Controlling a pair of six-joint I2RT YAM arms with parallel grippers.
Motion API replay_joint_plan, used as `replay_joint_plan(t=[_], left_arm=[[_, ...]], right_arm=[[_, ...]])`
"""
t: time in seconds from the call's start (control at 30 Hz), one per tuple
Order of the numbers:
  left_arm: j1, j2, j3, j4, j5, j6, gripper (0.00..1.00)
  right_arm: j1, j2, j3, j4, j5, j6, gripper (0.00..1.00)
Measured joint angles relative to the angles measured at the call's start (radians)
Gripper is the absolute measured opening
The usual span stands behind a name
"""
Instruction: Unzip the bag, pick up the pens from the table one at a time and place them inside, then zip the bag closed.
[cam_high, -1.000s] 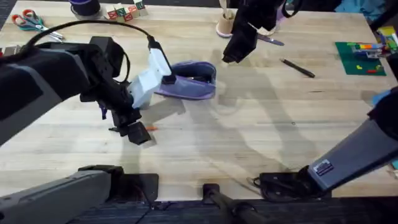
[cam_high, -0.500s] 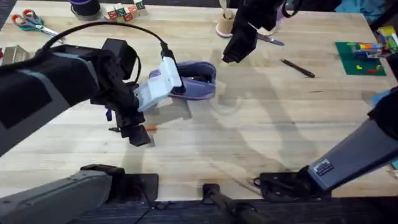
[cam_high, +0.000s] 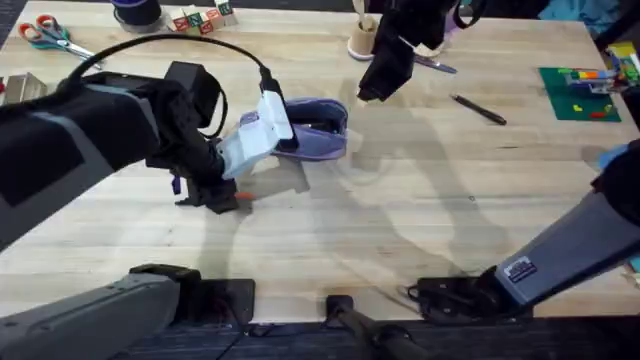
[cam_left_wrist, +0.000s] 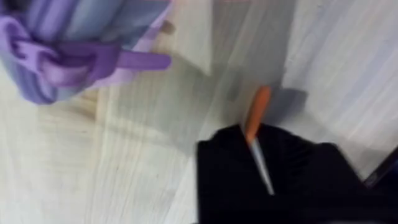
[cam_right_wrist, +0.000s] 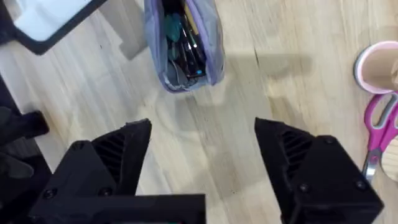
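Note:
The lavender bag (cam_high: 312, 126) lies on the table (cam_high: 400, 210) left of centre, its zip open; the right wrist view shows several pens inside the bag (cam_right_wrist: 184, 45). My left gripper (cam_high: 220, 198) is low over the table just left of the bag, shut on the orange pen (cam_high: 241, 197). In the left wrist view the orange pen (cam_left_wrist: 257, 112) sticks out from between the black fingers (cam_left_wrist: 224, 174), with the bag (cam_left_wrist: 62, 50) close by. The black pen (cam_high: 478, 109) lies at the right. Raised beyond the bag, my right gripper (cam_high: 370, 92) is open and holds nothing (cam_right_wrist: 202, 134).
A cup (cam_high: 362, 40) and pink-handled scissors (cam_right_wrist: 378, 127) sit behind my right gripper. Red-handled scissors (cam_high: 45, 32) lie far left, small blocks (cam_high: 200, 18) at the back, and a green mat (cam_high: 578, 94) with small pieces far right. The near half of the table is bare wood.
My left gripper closed on the orange pen. The right arm stayed still.

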Motion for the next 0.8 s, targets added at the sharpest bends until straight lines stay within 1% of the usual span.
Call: replay_joint_plan(t=[0.03, 0.07, 0.1, 0.3, 0.4, 0.6, 0.7, 0.8], left_arm=[[0.000, 0.000, 0.000, -0.004, 0.006, 0.002, 0.095], [-0.002, -0.001, 0.000, -0.005, 0.009, 0.002, 0.060], [-0.002, -0.002, 0.000, -0.004, 0.011, 0.002, 0.051], [-0.002, -0.002, 0.000, -0.002, 0.014, 0.001, 0.047], [-0.002, -0.002, 0.000, 0.000, 0.015, -0.010, 0.043], [-0.002, 0.003, 0.015, -0.010, 0.025, -0.043, 0.040], [-0.004, 0.014, 0.067, -0.056, 0.040, -0.049, 0.040], [-0.004, 0.015, 0.152, -0.100, 0.045, -0.051, 0.041]], right_arm=[[0.000, 0.000, 0.000, 0.000, 0.000, 0.000, 0.996], [0.000, 0.000, 0.000, -0.001, 0.000, 0.000, 0.996], [0.000, 0.000, 0.000, -0.005, 0.000, 0.000, 0.996], [-0.002, 0.000, 0.000, -0.009, 0.000, 0.000, 0.996], [-0.009, 0.000, 0.000, -0.010, 0.000, 0.000, 0.996], [-0.062, -0.034, 0.000, -0.009, 0.000, 0.000, 0.996], [-0.093, -0.079, 0.000, -0.013, 0.000, 0.000, 0.996], [-0.118, -0.116, 0.000, -0.017, 0.000, 0.000, 0.996]])
